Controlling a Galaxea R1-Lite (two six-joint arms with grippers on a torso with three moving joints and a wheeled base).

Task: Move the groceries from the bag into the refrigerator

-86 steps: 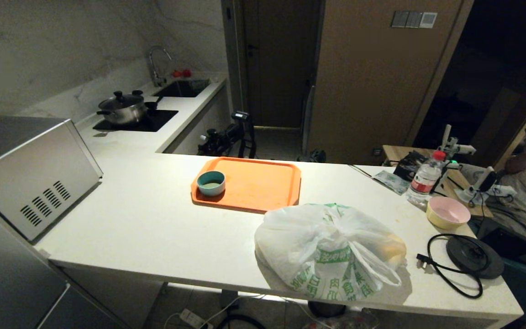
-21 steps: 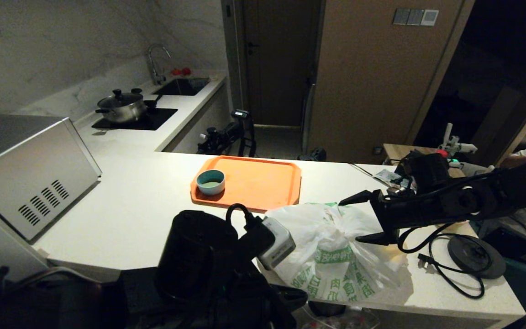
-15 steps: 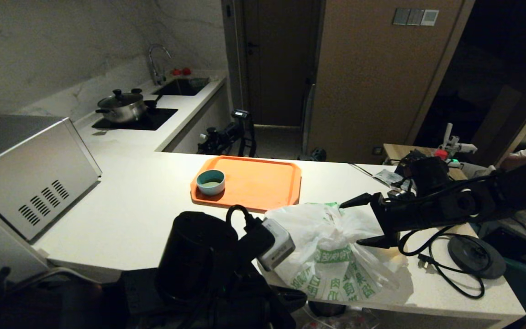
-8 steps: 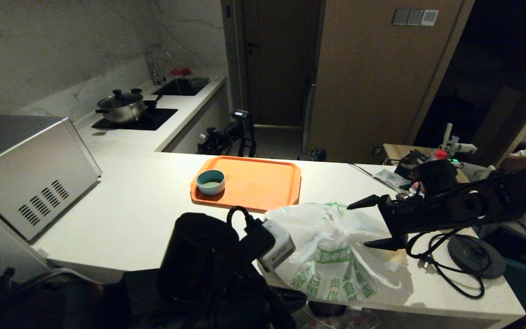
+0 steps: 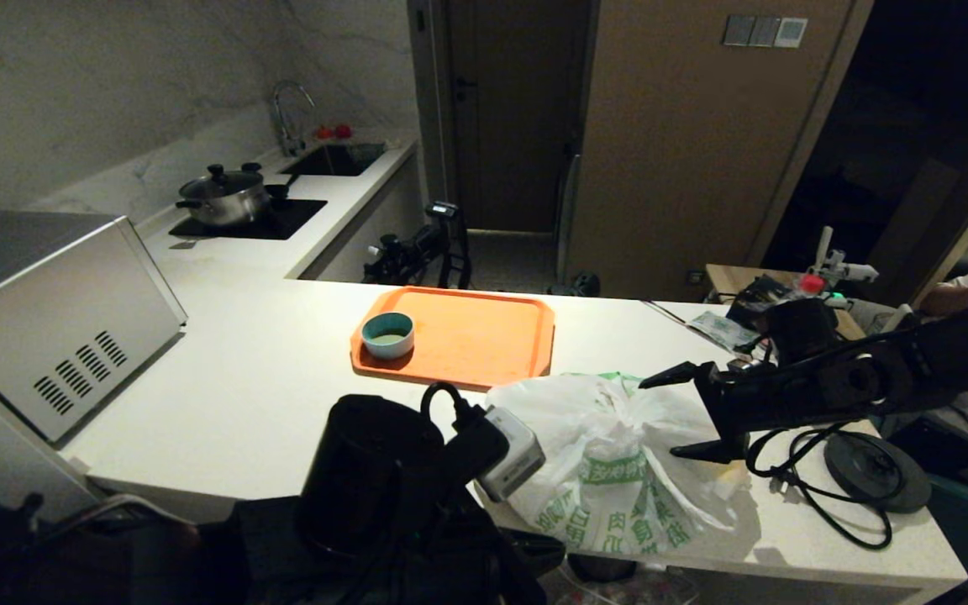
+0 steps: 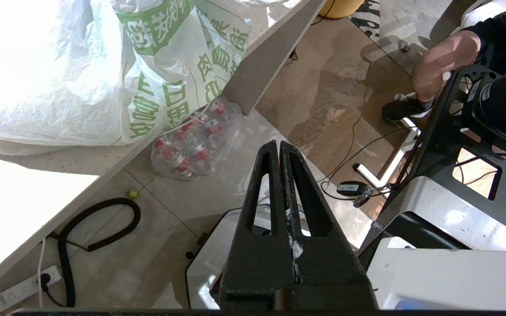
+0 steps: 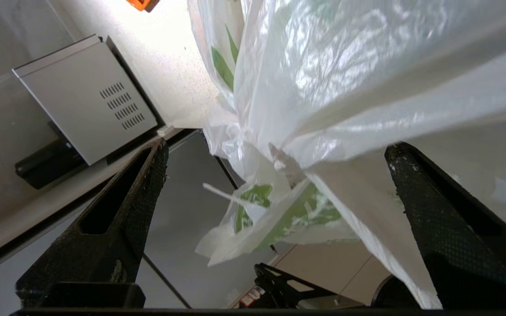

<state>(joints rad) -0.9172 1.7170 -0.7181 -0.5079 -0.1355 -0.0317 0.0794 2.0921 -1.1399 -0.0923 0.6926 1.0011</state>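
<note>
My white worktop [image 5: 265,403] carries the tied bag [image 5: 610,470] near its front edge, an orange tray [image 5: 476,336] behind it, a silver vented box [image 5: 55,311] at left, and a black corded base [image 5: 875,470] at right.

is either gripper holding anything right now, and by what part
Nothing is held. The right gripper is open beside the crinkly white plastic bag; the left gripper is shut on nothing.

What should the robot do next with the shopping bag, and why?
Probably slide the right tool a little further in and close on the bag's knotted handles. It hangs open at the bag's right side, its fingers straddling the plastic without pinching it. The left tool is shut, below the counter edge.
</note>
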